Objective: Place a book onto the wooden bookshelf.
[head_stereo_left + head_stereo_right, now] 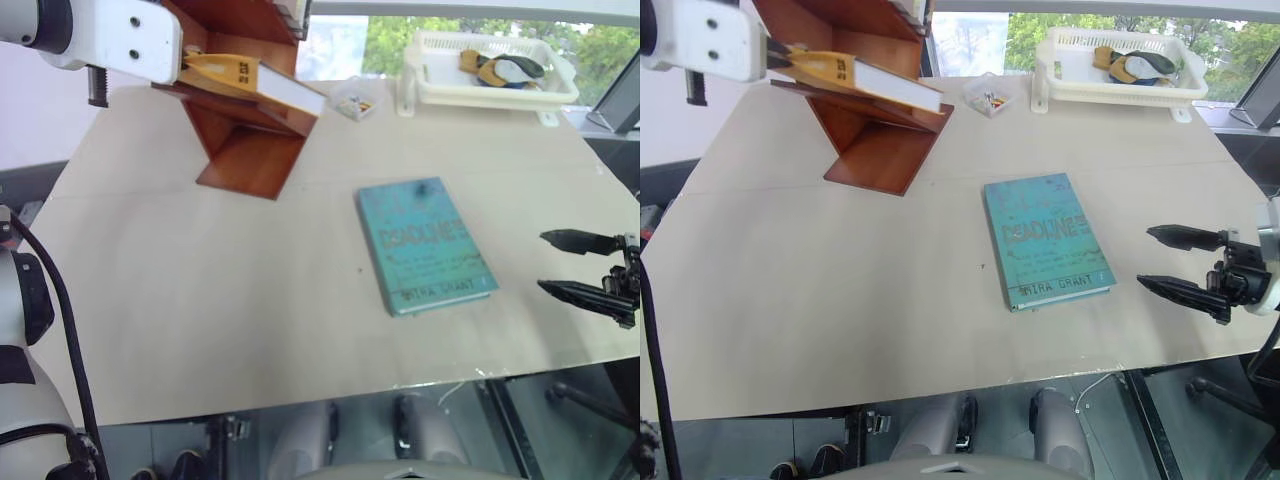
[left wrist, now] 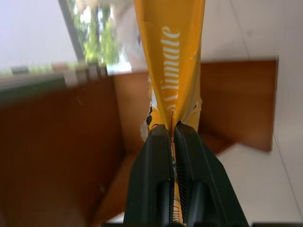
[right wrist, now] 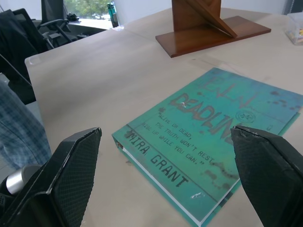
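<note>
Nearest the head camera, at the counter's (image 1: 200, 300) near right edge, the right tool (image 1: 1180, 262) hovers with its two black fingers spread wide and nothing between them, pointing across the counter toward one teal book (image 1: 1045, 238). That book lies flat and face up near the middle of the counter, its long axis running roughly from the near edge toward the far edge, spine on its left. At the far left the left tool (image 2: 171, 137) is clamped tight on the one yellow-orange book (image 1: 250, 80), pinching it at the spine end. This book is held up among the slanted boards of the wooden bookshelf (image 1: 250, 150), just above one board; whether it touches the board cannot be told. Its long axis runs across the scene, the gripped spine end to the left and the white page edges toward the right, tilted slightly down that way. One white plastic basket (image 1: 500, 90) stands at the far right with several small items inside, and a small clear box (image 1: 353, 103) sits between it and the bookshelf.
</note>
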### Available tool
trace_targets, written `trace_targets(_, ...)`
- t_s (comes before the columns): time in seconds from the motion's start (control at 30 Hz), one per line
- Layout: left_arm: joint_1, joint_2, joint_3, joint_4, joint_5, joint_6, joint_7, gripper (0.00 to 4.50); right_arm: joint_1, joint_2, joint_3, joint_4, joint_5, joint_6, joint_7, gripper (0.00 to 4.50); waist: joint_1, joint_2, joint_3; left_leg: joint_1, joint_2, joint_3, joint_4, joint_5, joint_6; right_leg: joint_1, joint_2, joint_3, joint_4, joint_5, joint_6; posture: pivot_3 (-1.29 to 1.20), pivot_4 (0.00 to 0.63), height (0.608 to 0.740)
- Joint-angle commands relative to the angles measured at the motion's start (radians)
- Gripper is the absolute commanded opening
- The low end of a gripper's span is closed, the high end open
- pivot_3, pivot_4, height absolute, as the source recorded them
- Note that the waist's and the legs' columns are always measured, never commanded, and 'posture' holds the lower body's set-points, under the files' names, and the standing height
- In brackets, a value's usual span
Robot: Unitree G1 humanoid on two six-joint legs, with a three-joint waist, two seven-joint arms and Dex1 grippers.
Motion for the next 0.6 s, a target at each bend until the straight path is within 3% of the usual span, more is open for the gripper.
trace_targets(0.03,-0.058,0.020,-0.009,0.063,0.093,-0.061,0.084,0.04,0.007,-0.001,-0.043,-0.031,0.014,-0.012,-0.009,4.50,0.000,-0.001,0.000,0.000,0.000,0.000,0.000,0.000,0.000,0.000,0.000,0.000,0.000,0.000,0.000,0.00,0.150,0.740)
trace_targets(0.4,-0.089,-0.025,-0.073,0.228,0.189,-0.168,0.193,0.04,0.033,0.000,-0.062,-0.051,0.008,-0.025,-0.042,4.50,-0.001,0.000,0.000,0.004,0.003,0.001,0.002,0.001,-0.002,0.002,0.002,0.000,0.004,-0.002,0.004,0.00,0.150,0.740)
trace_targets(0.53,-0.112,-0.028,-0.088,0.249,0.228,-0.192,0.225,1.24,0.039,0.002,-0.068,-0.055,0.008,-0.026,-0.048,4.50,-0.001,0.000,0.000,0.005,0.006,0.002,0.004,0.002,-0.002,0.002,0.005,0.002,0.007,-0.002,0.004,0.00,0.150,0.740)
trace_targets(0.6,-0.123,-0.029,-0.094,0.262,0.244,-0.194,0.249,2.28,0.042,0.003,-0.071,-0.057,0.008,-0.027,-0.048,4.50,-0.003,0.001,-0.001,0.006,0.007,0.003,0.004,0.002,-0.002,0.002,0.006,0.003,0.007,-0.002,0.003,0.00,0.150,0.740)
